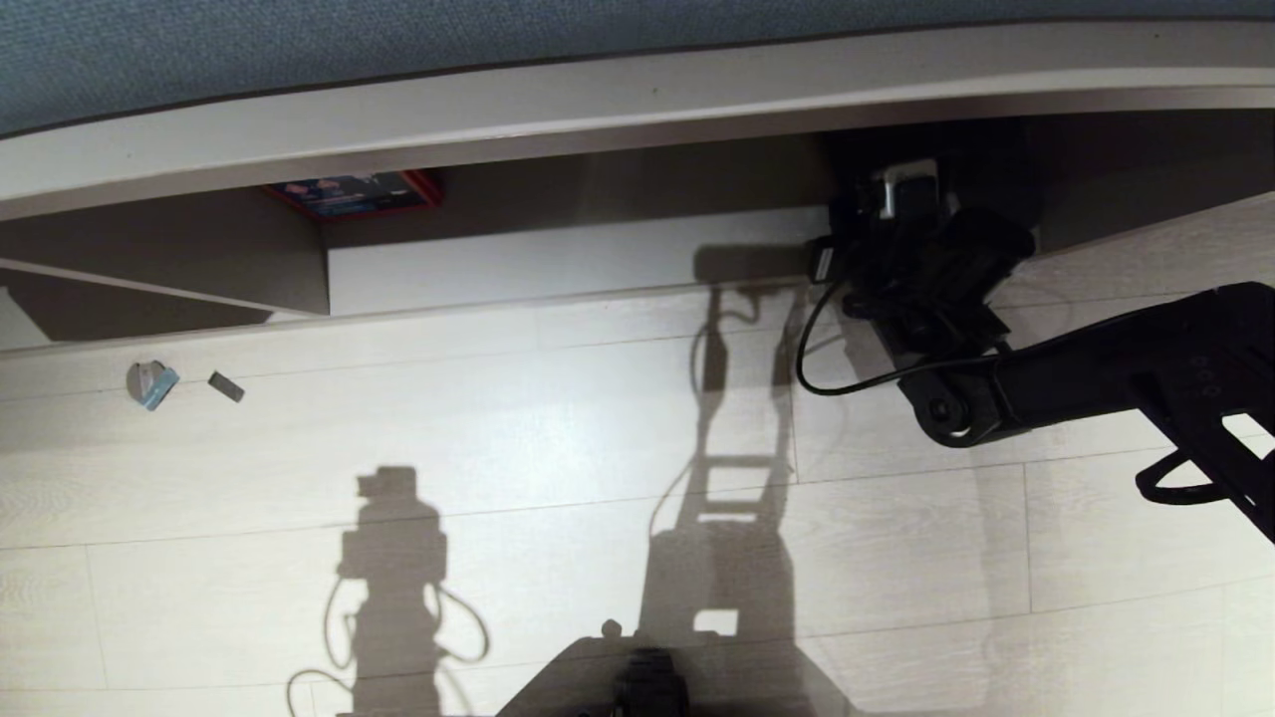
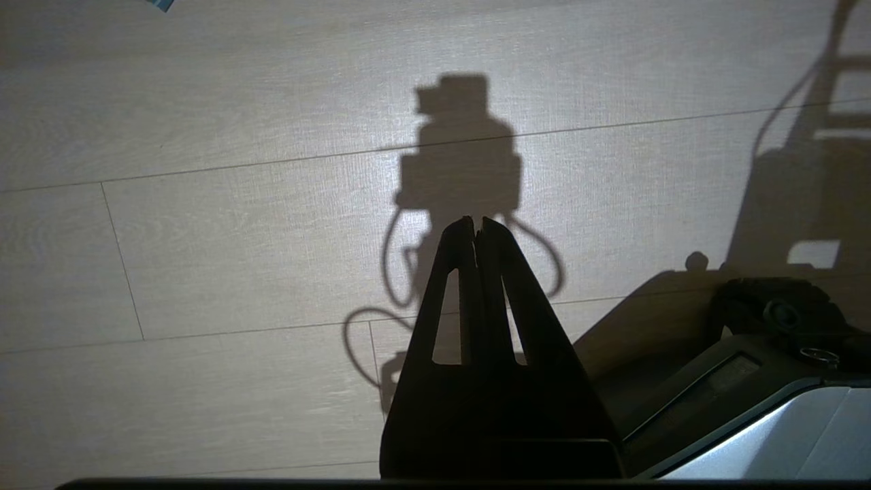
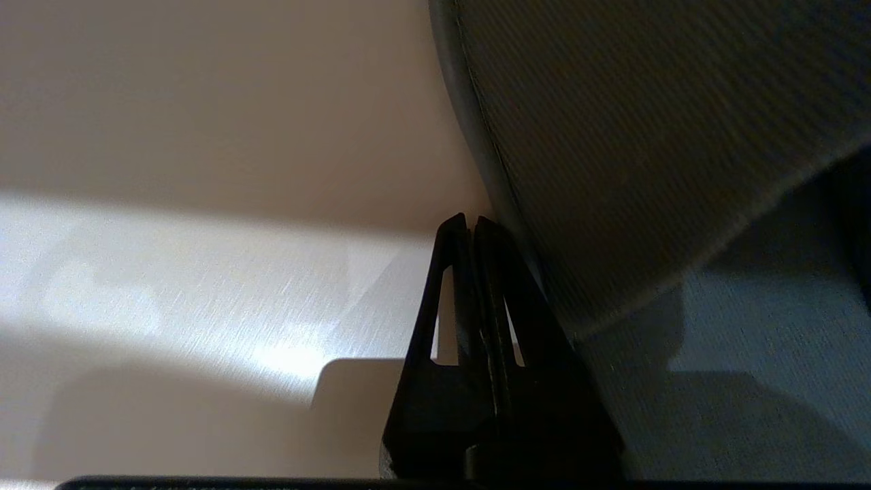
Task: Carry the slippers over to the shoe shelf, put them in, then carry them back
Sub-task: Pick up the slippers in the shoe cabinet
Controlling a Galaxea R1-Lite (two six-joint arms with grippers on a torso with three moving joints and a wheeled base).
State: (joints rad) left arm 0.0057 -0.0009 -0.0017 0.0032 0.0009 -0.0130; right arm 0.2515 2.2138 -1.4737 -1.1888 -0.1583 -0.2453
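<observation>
Leftmost, we see the small red box (image 1: 357, 193) lying inside the shoe shelf (image 1: 558, 261), by its upright panel (image 1: 289, 261); two bits of debris (image 1: 151, 383) sit on the pale plank floor (image 1: 518, 438) in front. Our left gripper (image 2: 475, 226) hangs over bare floor beside our base, fingers pressed together, holding nothing. Farther right, our right gripper (image 3: 470, 222) reaches into the dark right end of the shelf, tips pinched together. One of the slippers (image 3: 653, 136), ribbed grey fabric, lies just beside those tips on the pale shelf board; we cannot tell whether fabric is caught between them.
</observation>
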